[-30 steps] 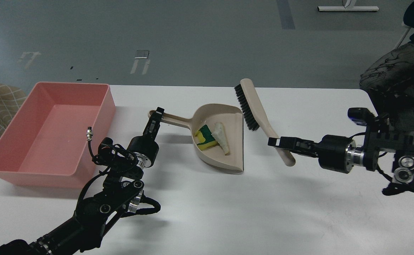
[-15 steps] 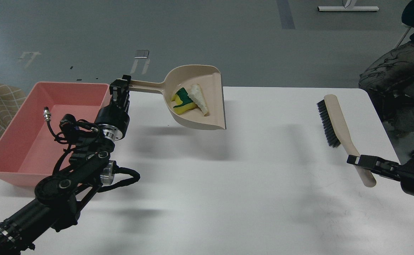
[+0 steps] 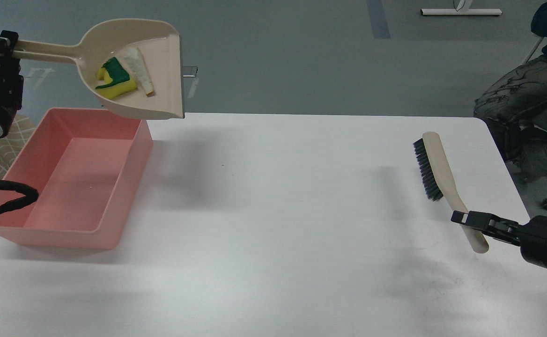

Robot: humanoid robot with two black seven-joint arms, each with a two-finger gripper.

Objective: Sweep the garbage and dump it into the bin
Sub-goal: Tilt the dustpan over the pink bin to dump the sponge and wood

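Observation:
The beige dustpan (image 3: 158, 79) hangs in the air above the far right corner of the pink bin (image 3: 114, 187). In it lie the yellow sponge piece with green top (image 3: 113, 78) and the cream ridged stick (image 3: 140, 70). My left gripper (image 3: 7, 44) is shut on the end of the dustpan's long handle at the far left, high up. My right gripper (image 3: 463, 218) is shut on the handle of the beige black-bristled brush (image 3: 435, 166), which lies low over the table's right side.
The white table (image 3: 278, 210) spans the view. The bin stands at its left edge and holds nothing. A seated person's legs (image 3: 521, 98) are beyond the table's far right corner. My left arm's cable (image 3: 6, 203) hangs over the bin's left side.
My left gripper has lifted the dustpan up and to the left, from over the table to above the bin's far corner. The right gripper and brush have moved to the table's right side.

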